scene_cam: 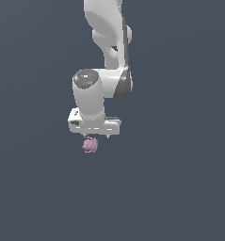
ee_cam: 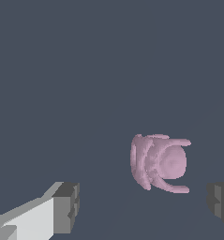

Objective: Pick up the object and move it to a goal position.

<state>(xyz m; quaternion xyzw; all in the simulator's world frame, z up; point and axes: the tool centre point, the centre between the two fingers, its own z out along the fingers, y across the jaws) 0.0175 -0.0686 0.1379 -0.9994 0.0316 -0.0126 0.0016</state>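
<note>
The object point(scene_cam: 90, 145) is a small pale pink-mauve lump with a ribbed, bumpy surface, lying on the dark grey floor. In the exterior view it sits just beneath my white gripper point(scene_cam: 96, 134), which hangs from the arm pointing down. In the wrist view the object point(ee_cam: 158, 161) lies within the span of the two grey fingertips point(ee_cam: 66, 206), nearer to the one cut off at the picture's edge. My gripper point(ee_cam: 144, 205) stands wide open, and neither finger touches the object.
The white arm point(scene_cam: 104, 56) comes down from the top of the exterior view. A plain dark grey surface point(scene_cam: 180, 188) surrounds the object on all sides. No goal marker shows.
</note>
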